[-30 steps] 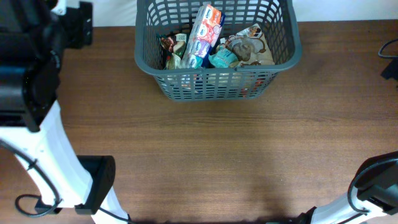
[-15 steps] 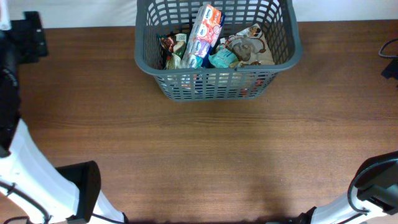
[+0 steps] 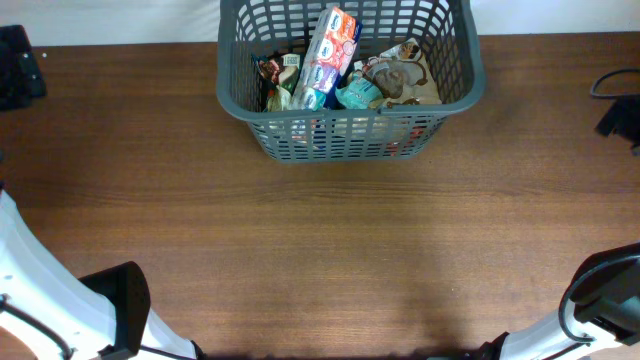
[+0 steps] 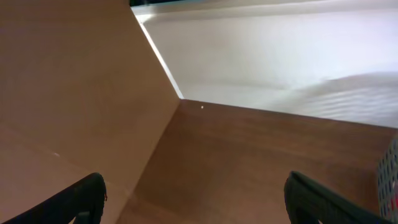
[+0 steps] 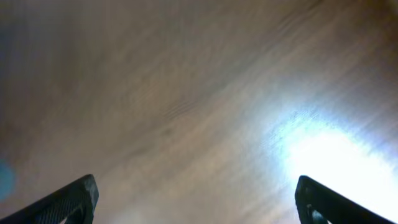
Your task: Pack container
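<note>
The container point(image 3: 455, 90), a dark grey lattice basket, stands at the table's far middle in the overhead view. Inside it lie several food packets: a long white, blue and red one point(image 3: 327, 45) leaning upright, a teal one point(image 3: 355, 93), a brown and white one point(image 3: 402, 76). My left gripper point(image 4: 194, 190) is open with nothing between its fingers, over the table's far left corner; a sliver of the container point(image 4: 392, 180) shows at that view's right edge. My right gripper point(image 5: 196, 190) is also open and empty above blurred bare wood, far right of the container.
The brown wooden table point(image 3: 330, 240) spreads in front of the container. White arm links sit at the near left point(image 3: 40, 290) and near right point(image 3: 540, 335) corners. A pale surface point(image 4: 280, 56) lies beyond the table's far left edge.
The left arm has swung leftward, away from the container and nearly out of the overhead view. The dark part of the right arm at the right edge shifted slightly. The container's contents have not moved.
</note>
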### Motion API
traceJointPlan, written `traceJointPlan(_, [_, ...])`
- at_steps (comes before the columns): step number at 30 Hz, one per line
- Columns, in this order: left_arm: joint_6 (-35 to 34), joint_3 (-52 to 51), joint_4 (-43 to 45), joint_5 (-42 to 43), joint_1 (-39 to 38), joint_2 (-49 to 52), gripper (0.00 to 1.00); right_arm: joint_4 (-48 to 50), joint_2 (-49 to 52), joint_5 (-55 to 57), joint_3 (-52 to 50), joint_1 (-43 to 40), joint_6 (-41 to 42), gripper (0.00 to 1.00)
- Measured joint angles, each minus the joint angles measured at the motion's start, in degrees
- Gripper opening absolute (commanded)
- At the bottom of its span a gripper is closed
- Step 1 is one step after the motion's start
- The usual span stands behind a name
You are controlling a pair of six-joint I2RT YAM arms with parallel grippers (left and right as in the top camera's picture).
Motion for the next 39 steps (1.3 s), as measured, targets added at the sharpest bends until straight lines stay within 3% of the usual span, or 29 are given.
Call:
traceJointPlan(6, [0.00,-2.29,0.83,0.35,1.25,-0.39,0.87,-3.45,-3.06,-4.46,0.11,0.00,-3.74,0.99])
traceJointPlan(16, [0.00,-2.40,0.83,0.55,1.46,-1.49,0.87,-8.31,-19.67,-11.26,0.68,2.19,-9.03,0.99])
traceJointPlan(27, [0.04,-7.80,0.85,3.10,2.36,-2.08,0.87,-13.92,-27.98,-11.91,0.74,14.47,-11.41,0.99])
traceJointPlan(39, [0.94,-21.00,1.14,11.78,6.01,-5.49,0.87,-11.32,-44.50,-10.19,-14.84,17.00,-11.52,0.99])
